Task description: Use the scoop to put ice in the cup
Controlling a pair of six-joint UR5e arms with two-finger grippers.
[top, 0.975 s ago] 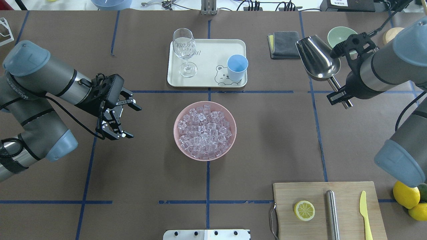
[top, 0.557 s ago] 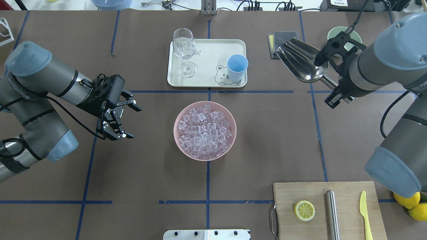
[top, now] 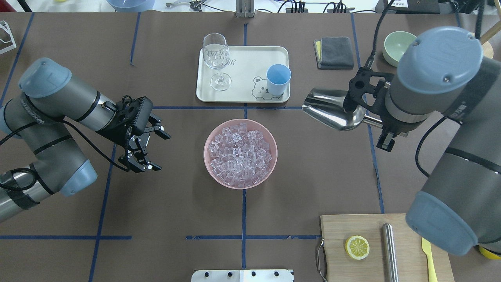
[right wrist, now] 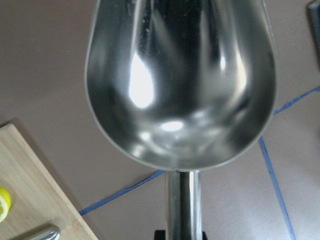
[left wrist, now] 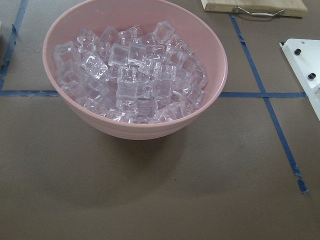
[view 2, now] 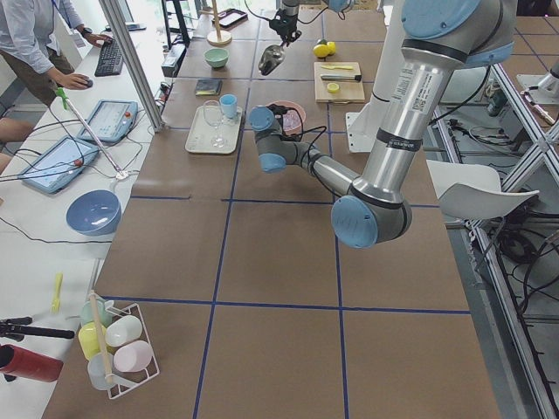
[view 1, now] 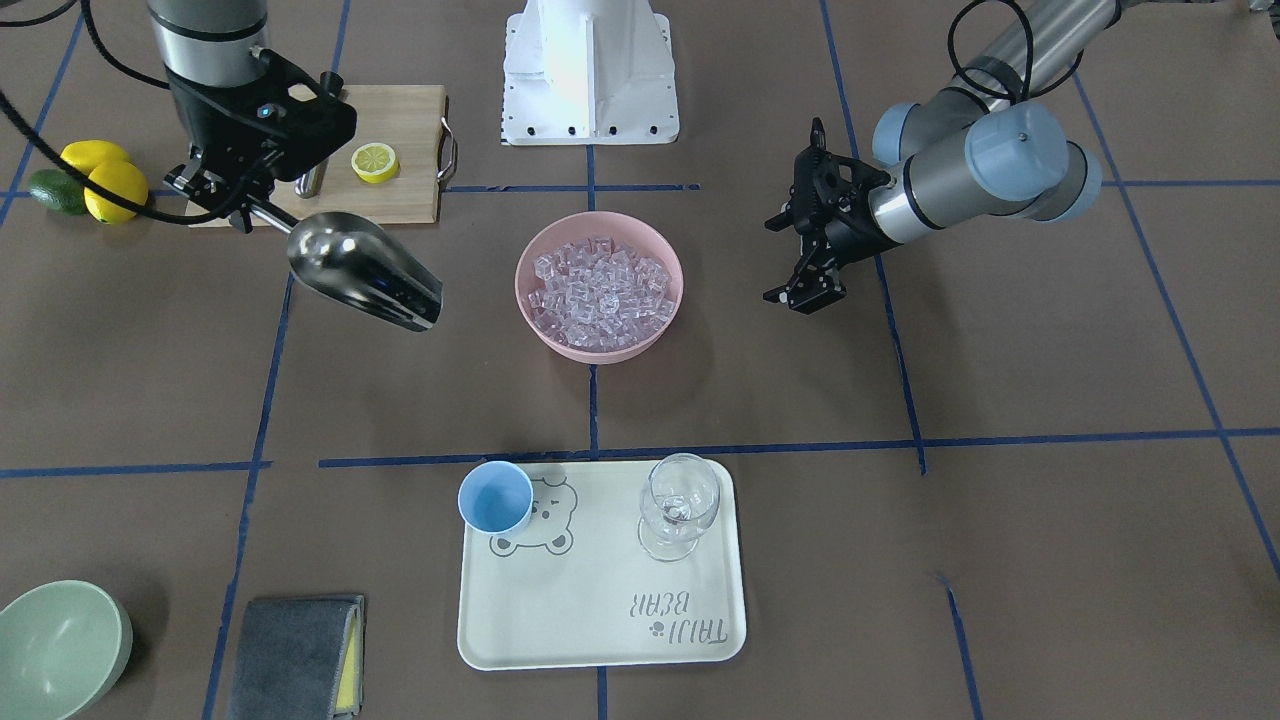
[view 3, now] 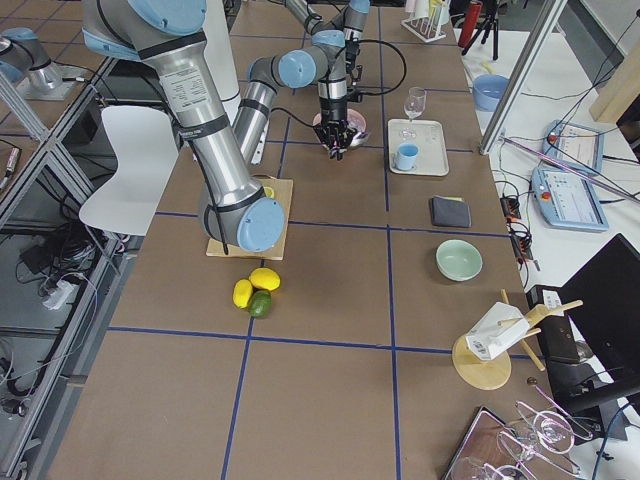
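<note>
The ice [top: 240,153] is a heap of clear cubes in a pink bowl [top: 207,141] at the table's middle, close up in the left wrist view [left wrist: 132,75]. The light-blue cup [top: 278,79] stands empty on a cream tray [top: 242,94] beyond the bowl. My right gripper [top: 385,130] is shut on the handle of the steel scoop [top: 330,113], held in the air to the right of the bowl, mouth toward it. The scoop's trough [right wrist: 180,85] is empty. My left gripper [top: 162,152] is open and empty, left of the bowl.
A stemmed glass [top: 217,58] stands on the tray's left part. A grey cloth [top: 336,51] and a green bowl [top: 397,43] lie at the far right. A cutting board [top: 372,231] at the near right holds a lemon half [top: 357,247] and a steel cylinder [top: 389,250].
My right arm has carried the scoop left and nearer, from beside the green bowl to just right of the pink bowl, turning its mouth leftward. The left gripper has shifted slightly right.
</note>
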